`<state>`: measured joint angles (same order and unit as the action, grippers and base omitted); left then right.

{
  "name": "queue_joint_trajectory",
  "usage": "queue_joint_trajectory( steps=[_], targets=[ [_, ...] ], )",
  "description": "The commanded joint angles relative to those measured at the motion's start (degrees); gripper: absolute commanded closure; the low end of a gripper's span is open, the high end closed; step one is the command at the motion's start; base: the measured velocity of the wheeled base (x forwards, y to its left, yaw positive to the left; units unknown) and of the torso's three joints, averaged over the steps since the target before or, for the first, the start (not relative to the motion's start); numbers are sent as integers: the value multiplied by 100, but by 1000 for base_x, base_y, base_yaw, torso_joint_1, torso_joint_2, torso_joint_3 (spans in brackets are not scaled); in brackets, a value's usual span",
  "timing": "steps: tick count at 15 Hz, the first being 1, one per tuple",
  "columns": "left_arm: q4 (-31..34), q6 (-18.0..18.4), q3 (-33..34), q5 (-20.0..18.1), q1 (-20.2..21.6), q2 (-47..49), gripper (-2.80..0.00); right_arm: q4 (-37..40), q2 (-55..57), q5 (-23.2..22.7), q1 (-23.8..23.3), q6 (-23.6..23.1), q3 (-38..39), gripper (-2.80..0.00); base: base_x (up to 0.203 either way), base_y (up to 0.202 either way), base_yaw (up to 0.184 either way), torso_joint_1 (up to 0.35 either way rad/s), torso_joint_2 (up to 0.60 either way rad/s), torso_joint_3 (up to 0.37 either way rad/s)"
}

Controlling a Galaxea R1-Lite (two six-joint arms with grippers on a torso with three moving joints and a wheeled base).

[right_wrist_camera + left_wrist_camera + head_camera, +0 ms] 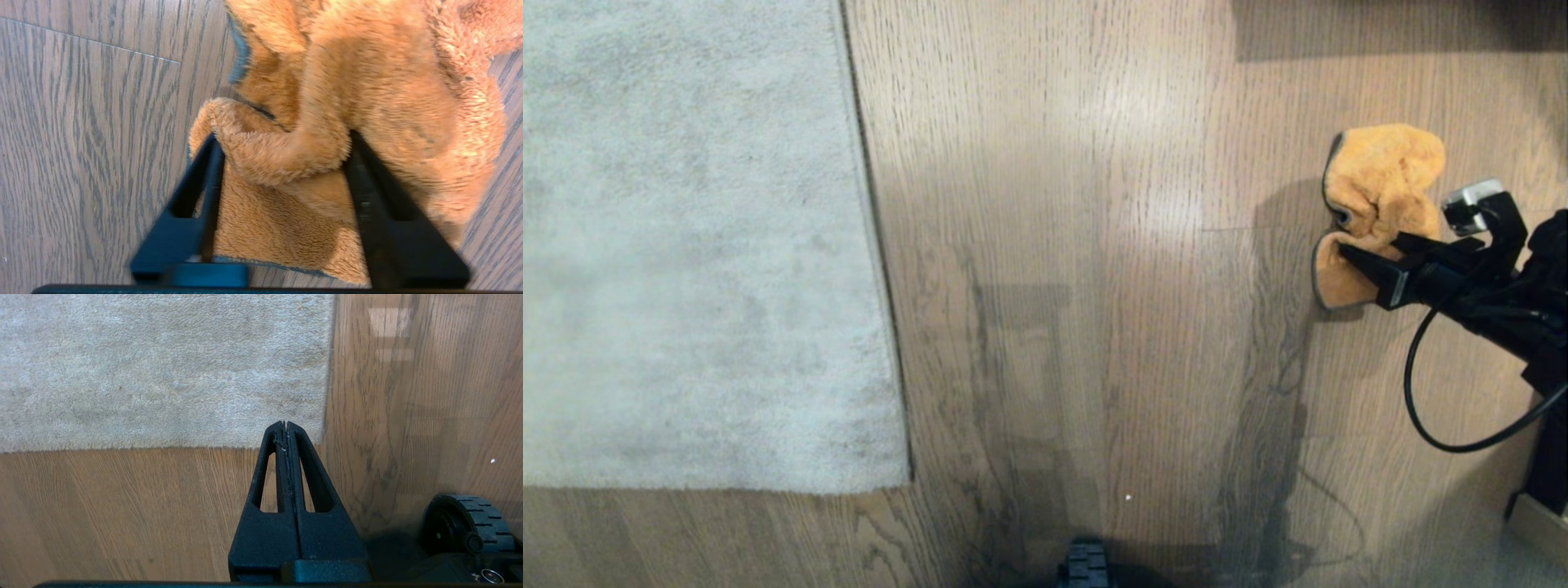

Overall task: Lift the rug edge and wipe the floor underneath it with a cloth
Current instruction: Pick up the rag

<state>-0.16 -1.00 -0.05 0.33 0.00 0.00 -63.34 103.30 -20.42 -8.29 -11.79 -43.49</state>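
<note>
1. Right gripper (282, 151) is down on the cloth (1380, 204), jaws set apart either side of a raised fold; a firm grasp is hard to judge.
2. The cloth lies crumpled on the floor (1094, 286), well apart from the rug edge (870, 245).
3. Left gripper (286, 426) hangs above the rug corner, jaws clenched, empty.
4. The right arm is cut off at the head view's border.

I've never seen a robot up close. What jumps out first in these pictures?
The fluffy orange cloth lies crumpled on the wood floor at the right, with the right gripper straddling a fold of it, jaws on either side. At the left a big pale grey rug lies flat, its edge not lifted. The left gripper hangs shut above the rug's corner.
</note>
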Motion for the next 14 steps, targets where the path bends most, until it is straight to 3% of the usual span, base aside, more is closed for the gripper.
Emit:
queue_joint_trajectory(
  steps=[1, 14],
  targets=[
    [-2, -5, 3, 2, 0, 0, 0, -38, -29, -14, -6, -8, -1, 0, 0, 0, 0, 0, 0, 0],
    [-2, -5, -4, 2, 0, 0, 0, 105, -835, 21, -49, 1, 37, 0, 0, 0, 0, 0, 0, 0]
  ],
)
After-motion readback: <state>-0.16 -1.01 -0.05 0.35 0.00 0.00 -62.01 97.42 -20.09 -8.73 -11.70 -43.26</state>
